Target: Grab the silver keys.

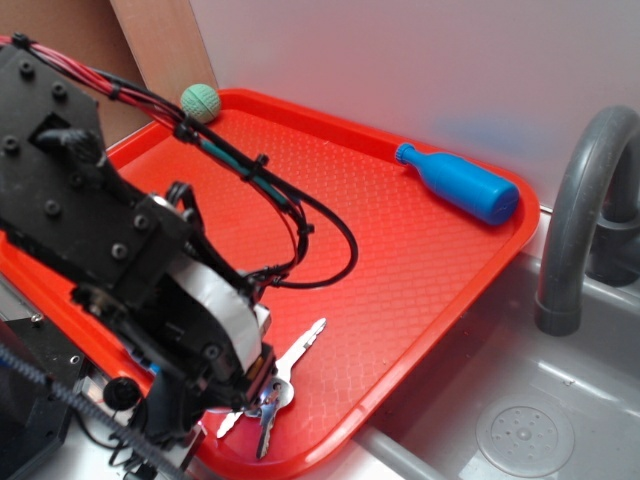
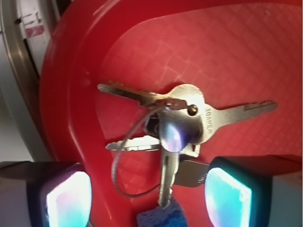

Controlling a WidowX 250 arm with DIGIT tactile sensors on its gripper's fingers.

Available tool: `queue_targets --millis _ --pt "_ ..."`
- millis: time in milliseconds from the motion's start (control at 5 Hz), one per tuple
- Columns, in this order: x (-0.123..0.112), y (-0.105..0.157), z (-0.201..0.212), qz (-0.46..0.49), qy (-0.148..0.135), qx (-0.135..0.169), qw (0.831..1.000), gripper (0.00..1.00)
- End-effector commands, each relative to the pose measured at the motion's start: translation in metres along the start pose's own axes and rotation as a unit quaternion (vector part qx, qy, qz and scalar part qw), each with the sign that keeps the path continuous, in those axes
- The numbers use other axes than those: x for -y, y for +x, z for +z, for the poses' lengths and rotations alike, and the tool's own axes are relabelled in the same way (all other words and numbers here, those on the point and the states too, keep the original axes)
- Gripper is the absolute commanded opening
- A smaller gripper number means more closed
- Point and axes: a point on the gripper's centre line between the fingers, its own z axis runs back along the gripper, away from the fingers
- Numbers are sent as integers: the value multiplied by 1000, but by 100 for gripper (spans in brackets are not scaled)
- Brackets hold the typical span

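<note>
Down at the near corner of the red tray (image 1: 440, 290), the gripper (image 2: 149, 194) is hanging with jaws spread wide, nothing held. Between its pads, the silver keys (image 2: 182, 120) are lying fanned flat; it's needing to move forward as it drops and pinch at the bunched heads, I'd say.

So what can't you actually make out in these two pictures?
- Exterior view: the gripper covers part of the silver keys, so contact is unclear.
- Wrist view: the fingers are cut off by the bottom edge; a blue object there is too cropped to identify.
- Wrist view: the stamped lettering on one key is too blurred to read.
</note>
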Motion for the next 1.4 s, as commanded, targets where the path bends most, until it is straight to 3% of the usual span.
queue_targets --millis 0,600,1200 --pt "1 -4 -11 7 -19 14 1000 100" --pt "-25 -12 -11 34 -10 -1 999 100" --pt "-39 -14 -16 47 -8 5 999 100"
